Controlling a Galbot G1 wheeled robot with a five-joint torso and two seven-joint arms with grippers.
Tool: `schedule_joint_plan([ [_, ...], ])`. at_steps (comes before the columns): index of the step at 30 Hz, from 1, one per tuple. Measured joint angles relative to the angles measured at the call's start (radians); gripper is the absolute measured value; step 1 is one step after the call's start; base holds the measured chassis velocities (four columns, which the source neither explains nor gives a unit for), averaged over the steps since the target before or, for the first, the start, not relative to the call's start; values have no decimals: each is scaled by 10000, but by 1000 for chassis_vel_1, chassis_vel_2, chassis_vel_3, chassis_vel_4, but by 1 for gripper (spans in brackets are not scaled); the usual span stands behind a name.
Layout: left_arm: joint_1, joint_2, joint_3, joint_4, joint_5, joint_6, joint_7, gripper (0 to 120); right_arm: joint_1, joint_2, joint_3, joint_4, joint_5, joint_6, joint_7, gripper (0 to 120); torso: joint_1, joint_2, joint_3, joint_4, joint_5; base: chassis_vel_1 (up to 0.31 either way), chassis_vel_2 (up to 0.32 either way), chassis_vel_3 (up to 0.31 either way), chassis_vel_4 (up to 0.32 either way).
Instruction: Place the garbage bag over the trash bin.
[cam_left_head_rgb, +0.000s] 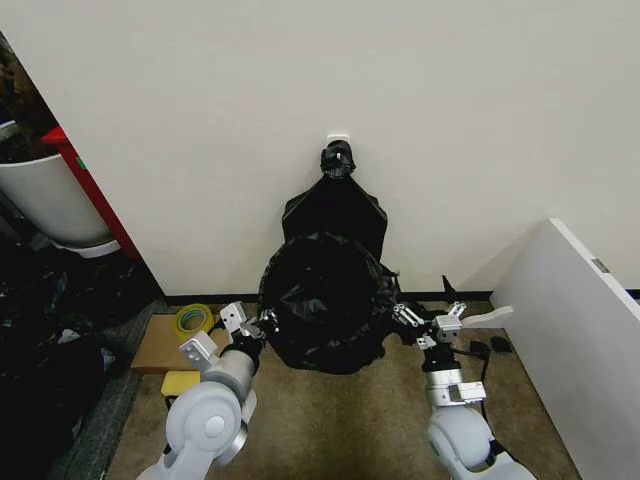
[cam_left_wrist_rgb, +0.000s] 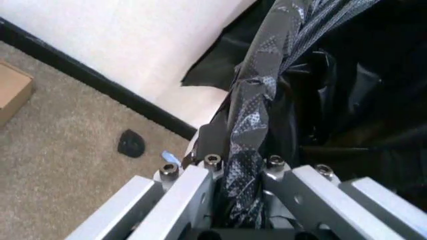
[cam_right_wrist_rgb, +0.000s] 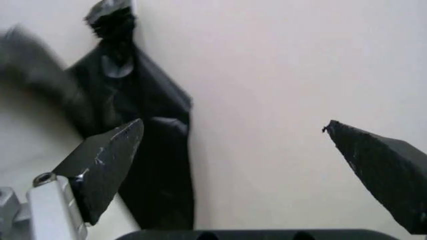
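while the left gripper (cam_left_wrist_rgb: 233, 200) pinches a twisted fold of the thin, glossy, crinkled black plastic garbage bag (cam_left_head_rgb: 325, 300) between nearly closed jaws, seen close up in the left wrist view with plastic bunched between the metal fingers (cam_left_wrist_rgb: 177, 197). sits at the left side of the bag's mouth in the head view (cam_left_head_rgb: 262, 322), against the rim. right gripper (cam_left_head_rgb: 432, 322) held just beside the bag's right edge, jaws spread wide and holding nothing; black pads (cam_right_wrist_rgb: 107, 162) well apart in the right wrist view with bare wall between them.

outward from the jaws: bag draped over and around the round trash bin, mostly cloaked in black, mouth open and roughly circular, sides hanging down to the carpeted floor (cam_left_head_rgb: 330, 420). only some cream plastic still to be seen, so judged mostly done: bag on, opening spread. left to do, by the look of it: letting go on the left and perhaps tidying the rim, slightly ruffled on the right.

behind, against the white wall (cam_left_head_rgb: 300, 100), a flat smooth black bundle with knotted top (cam_left_head_rgb: 338, 200). off to the left, a yellow-green tape roll (cam_left_head_rgb: 194, 319) on a brown cardboard box (cam_left_head_rgb: 160, 345).
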Motion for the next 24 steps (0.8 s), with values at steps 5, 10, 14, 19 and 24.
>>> schedule_joint_plan([
  [5,-112,83,-50,429,23,-134,91,0,-288,-334,64,687,1073,-152,52,100,0,0,0,0,-4,0,0,0,0],
  [10,-173,112,-74,655,165,-228,159,0,-764,-1015,-139,977,3100,461,-1905,97,0,0,0,1,0,0,0,0,0],
  [14,-191,141,-76,658,170,-232,168,0,-1033,-1520,-142,656,3771,889,-3880,90,0,0,0,-1,-2,0,0,0,0],
  [19,-182,209,-76,591,172,-224,169,0,-1155,-1952,-93,37,3708,1208,-6295,88,0,0,0,-1,-3,0,0,0,0],
  [24,-57,235,-60,387,298,-207,170,0,-895,-1802,76,-662,958,1011,-5489,84,0,0,0,1,1,0,0,0,0],
])
